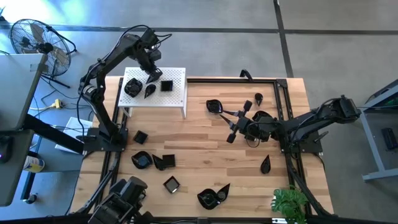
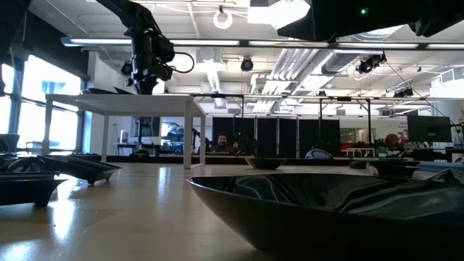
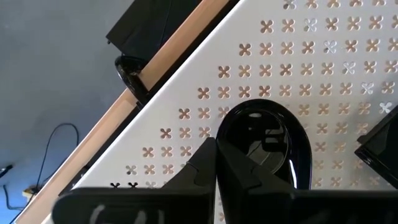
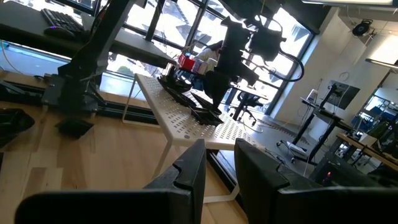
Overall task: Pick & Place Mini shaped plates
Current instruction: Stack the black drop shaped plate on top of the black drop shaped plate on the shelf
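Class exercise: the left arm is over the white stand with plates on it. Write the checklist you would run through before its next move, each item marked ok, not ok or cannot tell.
1. Left gripper shut: ok.
2. Its fingers on the rim of the teardrop plate: cannot tell.
3. Teardrop plate rests on the white stand: ok.
4. Square plate and wavy plate apart from it: ok.
5. Right gripper is well away, low over the table: ok.

I see a wooden table carrying a white perforated stand at its far left, and mini shaped plates scattered over the near and right areas, three resting on the stand
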